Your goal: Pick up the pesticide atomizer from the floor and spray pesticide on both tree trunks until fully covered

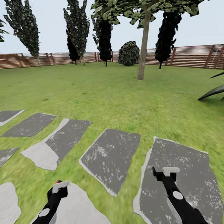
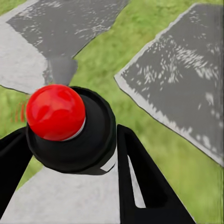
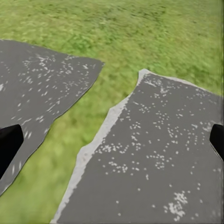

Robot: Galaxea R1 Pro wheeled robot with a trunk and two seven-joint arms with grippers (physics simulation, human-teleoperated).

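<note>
Lawn [image 1: 124, 98] unlabelled; left pincer [image 2: 70, 140] grips red-capped atomizer [image 2: 56, 112].

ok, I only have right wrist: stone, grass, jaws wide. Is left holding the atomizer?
Observer: Looks like it. The left wrist view shows the atomizer, a black body with a red ball top, between the left gripper jaws.
Operator: Any tree ahead?
Observer: One bare grey-tan tree trunk stands ahead to the right, across the lawn, in front of the fence.
Operator: What's between us and it?
Observer: Stepping stones run off to the left; beyond them it's grass up to the trunk.
</note>
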